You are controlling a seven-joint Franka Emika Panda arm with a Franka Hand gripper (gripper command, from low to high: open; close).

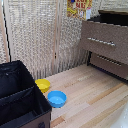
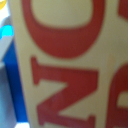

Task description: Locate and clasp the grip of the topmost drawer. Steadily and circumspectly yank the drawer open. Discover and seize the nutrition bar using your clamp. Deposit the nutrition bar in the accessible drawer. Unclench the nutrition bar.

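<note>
Nutrition bar (image 2: 70, 65) packet fills the wrist view, right against the claw; claw's stopped by it, how far open cannot be told.

— What colours mark the dresser? 
— The topmost drawer (image 1: 106, 42) is brown wood-grain, its handle (image 1: 101, 42) silver.

— And the floor? 
— Pale wood planks (image 1: 92, 95), a yellow bowl (image 1: 43, 85), a blue bowl (image 1: 56, 99), a black fabric bin (image 1: 20, 97).

— Up close? 
— The nutrition bar (image 2: 70, 65) shows tan-yellow with big red lettering.
</note>
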